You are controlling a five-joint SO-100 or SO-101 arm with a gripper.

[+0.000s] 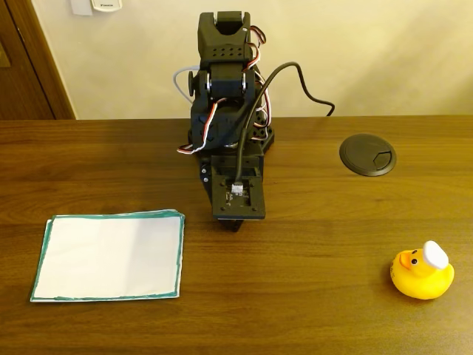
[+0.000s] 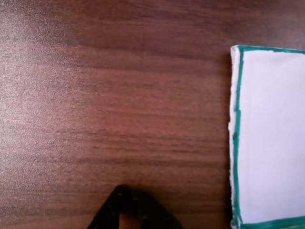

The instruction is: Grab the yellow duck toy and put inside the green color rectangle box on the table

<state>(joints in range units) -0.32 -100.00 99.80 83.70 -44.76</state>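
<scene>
The yellow duck toy (image 1: pixel 422 273), with a white cap and orange beak, sits on the table (image 1: pixel 310 244) at the front right in the fixed view. The green color rectangle box (image 1: pixel 109 256), a white sheet with a green border, lies flat at the front left; the wrist view shows its corner (image 2: pixel 271 138) at the right edge. My arm is folded at the middle back, with the gripper (image 1: pixel 233 223) pointing down just above the wood, between the two and far from the duck. In the wrist view the black fingertips (image 2: pixel 125 192) meet in a point, holding nothing.
A round dark disc (image 1: pixel 367 154) is set into the table at the back right. Black and white cables (image 1: pixel 295 81) loop around the arm. A wall and a door frame (image 1: pixel 37 59) stand behind the table's far edge.
</scene>
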